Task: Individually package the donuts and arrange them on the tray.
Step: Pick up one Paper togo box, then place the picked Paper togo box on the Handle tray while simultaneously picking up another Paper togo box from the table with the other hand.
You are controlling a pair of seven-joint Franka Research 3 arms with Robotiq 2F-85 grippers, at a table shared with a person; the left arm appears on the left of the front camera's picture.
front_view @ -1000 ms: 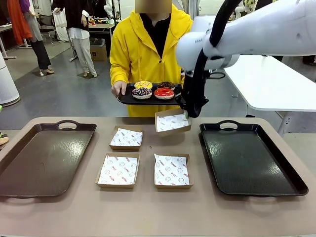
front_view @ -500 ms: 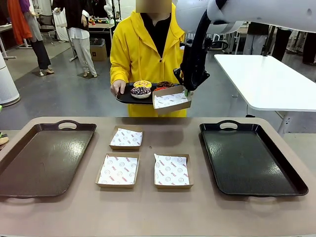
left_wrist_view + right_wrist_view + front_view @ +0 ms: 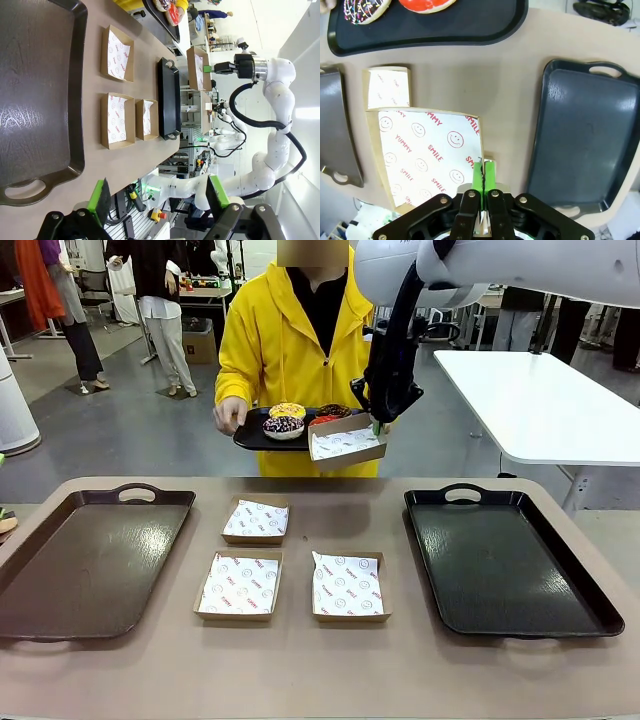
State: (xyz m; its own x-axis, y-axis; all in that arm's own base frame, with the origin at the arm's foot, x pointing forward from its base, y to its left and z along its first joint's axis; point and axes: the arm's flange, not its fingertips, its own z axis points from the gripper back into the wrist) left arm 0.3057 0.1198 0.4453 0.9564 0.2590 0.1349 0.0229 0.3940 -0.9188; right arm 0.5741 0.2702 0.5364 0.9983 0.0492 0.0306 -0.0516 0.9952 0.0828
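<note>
Right gripper point(image 3: 378, 426): we see it clamped on the brown paper-lined cardboard box point(image 3: 345, 444) rim, arm raised.
Left gripper point(image 3: 157, 196): jaws apart, empty.

The right gripper point(image 3: 377, 425) has carried the cardboard box point(image 3: 347, 443) up from just above the table point(image 3: 320, 680) to the level of the black serving tray point(image 3: 255, 441) that the person holds. Most of that rise came early, with barely any since. The box now covers the tray's near right corner and hides most of the red-iced donut point(image 3: 321, 420), which showed whole before. The person's hand point(image 3: 229, 413) and the serving tray have shifted slightly toward picture left and upward.
</note>
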